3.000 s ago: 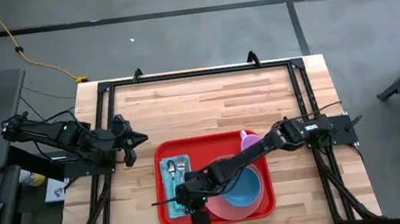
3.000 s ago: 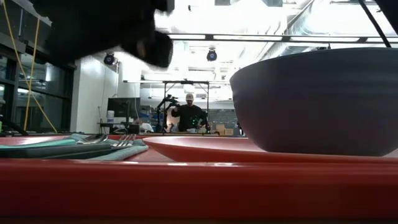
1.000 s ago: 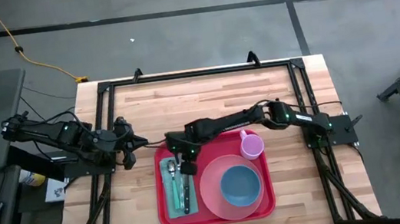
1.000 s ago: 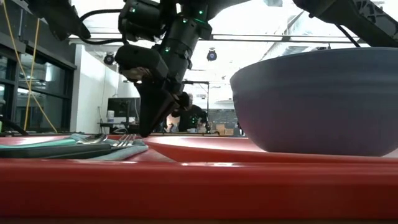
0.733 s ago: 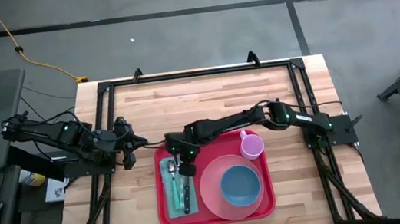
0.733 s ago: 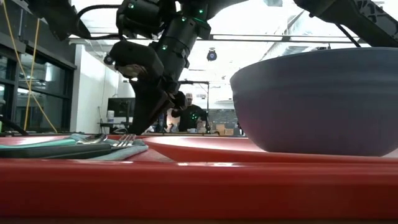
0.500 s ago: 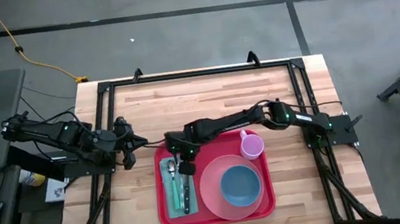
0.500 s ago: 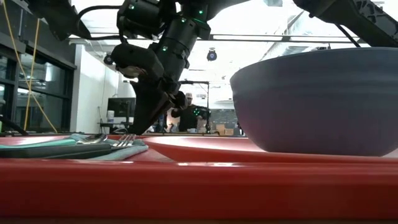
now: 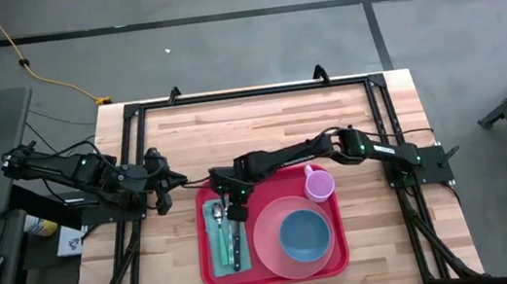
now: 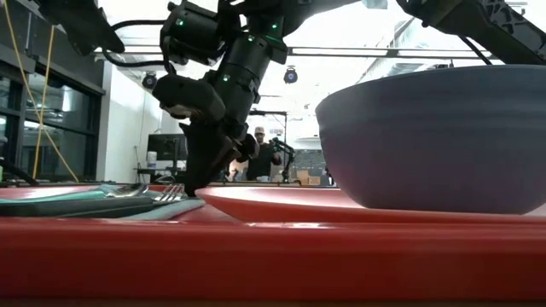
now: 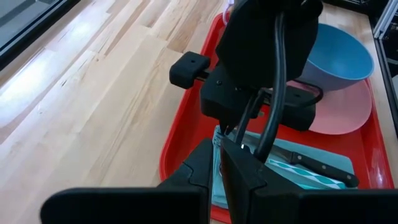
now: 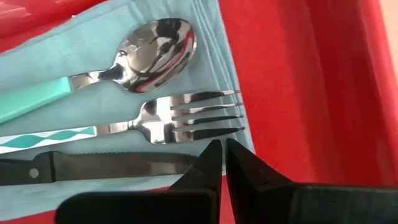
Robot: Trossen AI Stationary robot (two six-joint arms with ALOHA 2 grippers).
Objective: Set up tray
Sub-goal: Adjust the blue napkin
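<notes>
The red tray (image 9: 277,281) lies at the table's near middle. On its left side a teal napkin (image 9: 219,254) carries a spoon (image 12: 155,46), a fork (image 12: 186,121) and a dark-handled knife (image 12: 93,167) side by side. A pink plate (image 9: 270,253) holds a blue bowl (image 9: 305,235), and a purple cup (image 9: 318,185) stands at the tray's far right. My right gripper (image 12: 222,149) is shut, pointing down over the napkin's far end, just beyond the knife's tip. My left gripper (image 9: 172,178) is shut and waits off the tray's far-left corner. My right gripper comes down from above with shut fingertips (image 10: 192,189) at the napkin's far edge (image 12: 239,134), right beside the knife's blade tip (image 12: 186,163). I cannot tell whether they touch the napkin, the knife or the tray floor.
The right arm (image 9: 333,146) stretches from the table's right side across the tray's far edge. Bare wooden table (image 9: 261,126) lies beyond the tray, bounded by a black frame (image 9: 247,92). A person (image 10: 260,160) stands far off in the room.
Three seconds ago my right gripper was at the tray's near-left corner; it has since moved to the napkin's far end, and the knife lies on the napkin. In the last second it tipped a little and dipped back down toward the napkin.
</notes>
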